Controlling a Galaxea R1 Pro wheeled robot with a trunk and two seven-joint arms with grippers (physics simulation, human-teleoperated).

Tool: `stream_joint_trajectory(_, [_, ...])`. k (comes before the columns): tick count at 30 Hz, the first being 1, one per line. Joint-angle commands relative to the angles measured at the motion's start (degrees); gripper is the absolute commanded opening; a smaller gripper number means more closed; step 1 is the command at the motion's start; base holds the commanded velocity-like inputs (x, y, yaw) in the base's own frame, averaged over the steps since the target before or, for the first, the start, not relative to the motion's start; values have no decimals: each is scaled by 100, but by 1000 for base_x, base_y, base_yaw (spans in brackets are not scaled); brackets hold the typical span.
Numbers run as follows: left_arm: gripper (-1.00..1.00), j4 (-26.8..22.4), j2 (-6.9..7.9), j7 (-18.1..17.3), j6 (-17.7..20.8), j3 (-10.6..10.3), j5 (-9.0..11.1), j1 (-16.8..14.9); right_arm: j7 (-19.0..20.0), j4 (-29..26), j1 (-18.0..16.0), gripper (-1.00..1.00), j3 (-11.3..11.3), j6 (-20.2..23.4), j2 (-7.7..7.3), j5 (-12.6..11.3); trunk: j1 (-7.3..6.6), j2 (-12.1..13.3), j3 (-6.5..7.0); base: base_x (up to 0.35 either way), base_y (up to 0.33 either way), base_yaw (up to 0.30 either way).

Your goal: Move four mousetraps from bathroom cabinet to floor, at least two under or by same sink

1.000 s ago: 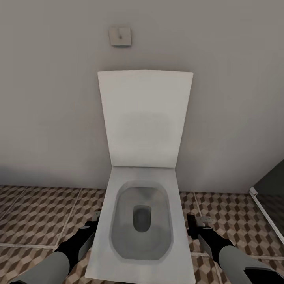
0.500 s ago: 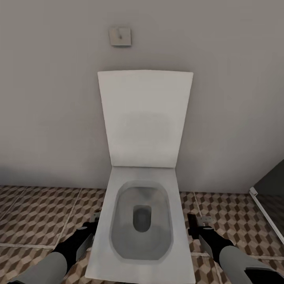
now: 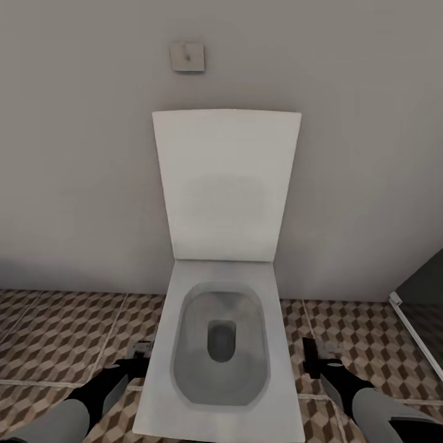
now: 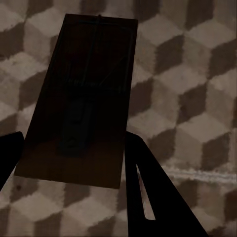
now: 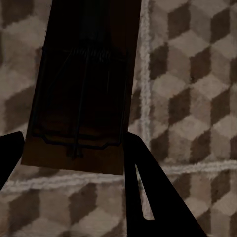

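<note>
My left gripper (image 3: 140, 355) hangs low beside the toilet's left flank, over the bathroom floor (image 3: 61, 335) of brown and beige cube tiles. In the left wrist view it (image 4: 74, 143) is shut on a mousetrap (image 4: 81, 94), a dark-shaded wooden board with wire parts, held above the tiles (image 4: 187, 84). On the toilet's other side, my right gripper (image 3: 315, 360) is also low. The right wrist view shows it (image 5: 74, 145) shut on a second mousetrap (image 5: 84, 84) over a grout line (image 5: 144, 74). The cabinet and the sink are out of view.
A white toilet (image 3: 221, 344) with its lid (image 3: 226, 184) raised against the grey wall stands straight ahead between my arms. A small flush plate (image 3: 187, 55) is on the wall above. A dark panel with a white frame (image 3: 403, 311) stands at the right.
Both arms have drawn back toward the bottom of the head view, the left one more than the right. Each still holds its mousetrap. The camera has not moved.
</note>
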Motion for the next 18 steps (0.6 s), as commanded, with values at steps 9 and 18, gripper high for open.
stream_joint_trajectory(9, [-100,292,-59,20,-148,-47,12,-1,-7,379,1,-100,0,-308,42,49,-1,-2,-4,0,0,0])
stream_joint_trajectory(18, [-100,276,-70,20,-164,-41,5,-1,5,416,1,-100,8,-326,54,44,-1,-2,-4,0,0,0])
